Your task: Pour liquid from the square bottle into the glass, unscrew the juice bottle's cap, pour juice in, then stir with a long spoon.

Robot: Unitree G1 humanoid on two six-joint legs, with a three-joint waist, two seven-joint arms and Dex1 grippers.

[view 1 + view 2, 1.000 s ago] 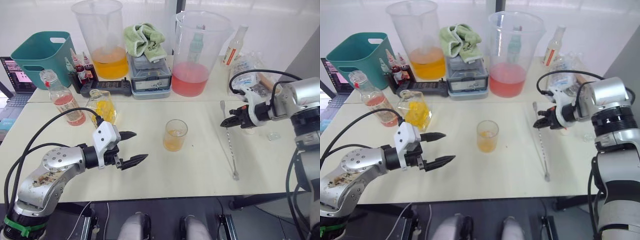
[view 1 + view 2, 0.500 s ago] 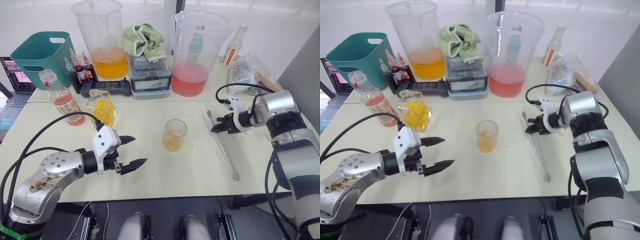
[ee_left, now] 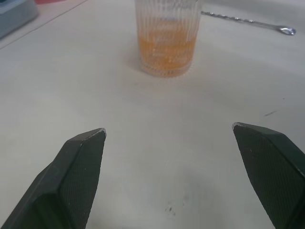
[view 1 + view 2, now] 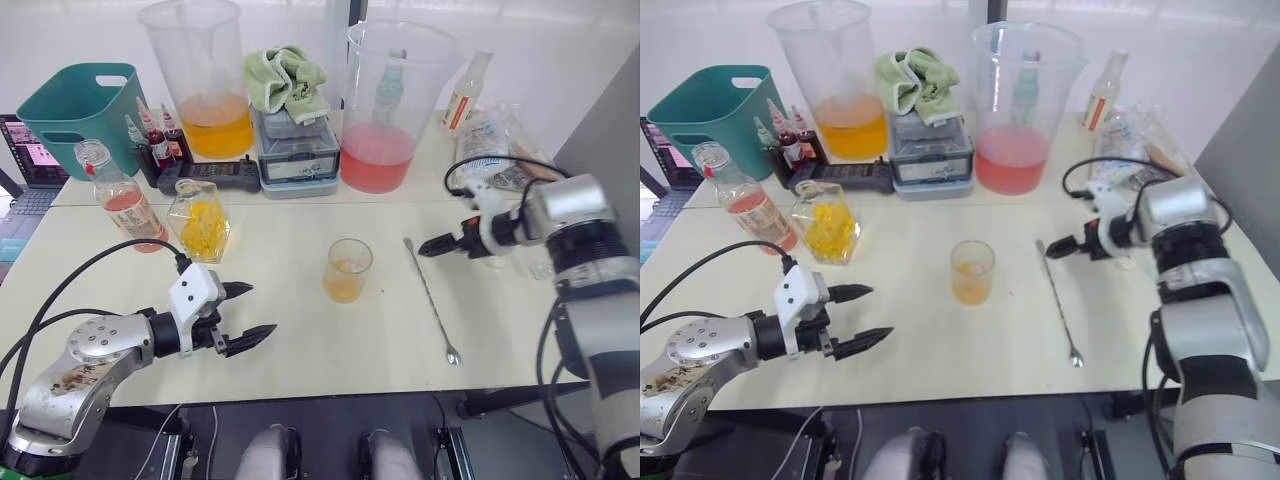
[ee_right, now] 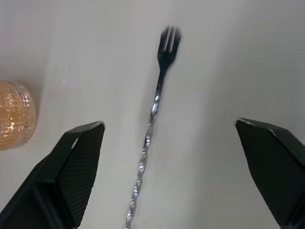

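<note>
The glass [image 4: 348,270] stands mid-table with orange liquid in its bottom; it also appears as glass [image 3: 166,38] ahead of my left gripper [image 3: 169,131]. That left gripper [image 4: 255,310] hovers open and empty, to the left of the glass and nearer the table's front edge. The long spoon [image 4: 428,297] lies flat on the table right of the glass, and its forked end [image 5: 167,38] points away from my right wrist camera. My right gripper [image 4: 437,245] is open above that far end, holding nothing. The square bottle [image 4: 200,220] and the uncapped juice bottle [image 4: 120,198] stand at the left. The cap is on the table at the right, partly hidden by my right gripper.
At the back stand a pitcher of orange liquid [image 4: 205,75] and a pitcher of pink liquid [image 4: 385,105], with a green cloth [image 4: 287,80] on a grey box between them. A teal basket [image 4: 75,105], dropper bottles [image 4: 155,140] and a black controller [image 4: 205,175] sit back left. A slim bottle [image 4: 467,92] stands back right.
My right gripper was shut on the long spoon's far end, shifted it toward the glass, then opened and let it go. The spoon now lies closer to the glass.
</note>
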